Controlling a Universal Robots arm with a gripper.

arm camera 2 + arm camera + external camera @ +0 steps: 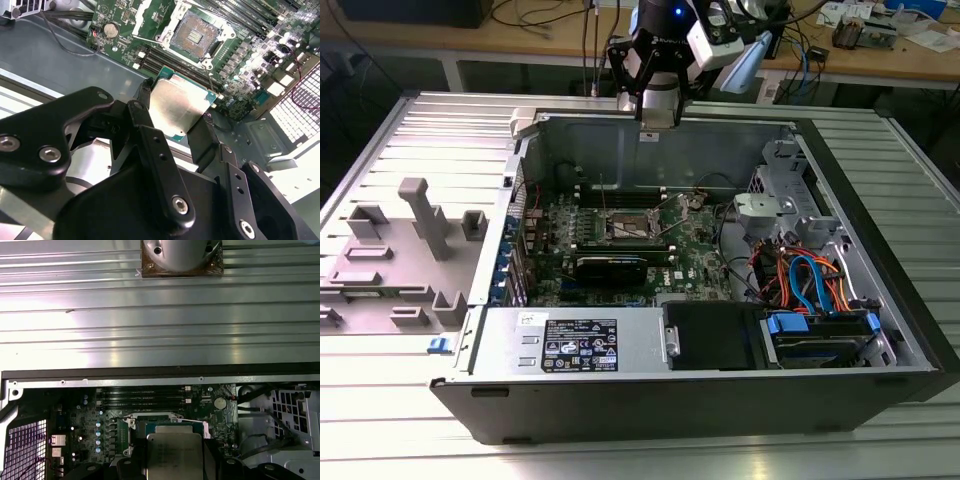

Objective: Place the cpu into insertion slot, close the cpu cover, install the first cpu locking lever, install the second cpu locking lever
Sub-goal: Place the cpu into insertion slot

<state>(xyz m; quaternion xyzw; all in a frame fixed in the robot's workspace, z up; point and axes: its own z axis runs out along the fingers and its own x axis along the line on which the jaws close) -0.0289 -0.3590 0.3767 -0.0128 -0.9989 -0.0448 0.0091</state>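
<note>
CPU (181, 106) is pinched by its edges between the two black fingers (204, 135) of my gripper (177, 107), with the dull metal top facing the camera in both wrist views. I see the gripper (657, 118) hanging in the air over the far wall of the open computer case (650, 395), well apart from the green motherboard (695, 258). On this board the insertion slot (196, 34) lies uncovered, its contact field showing. A grey fixture (420, 215) stands on the table (380, 420) at the exterior view's left.
</note>
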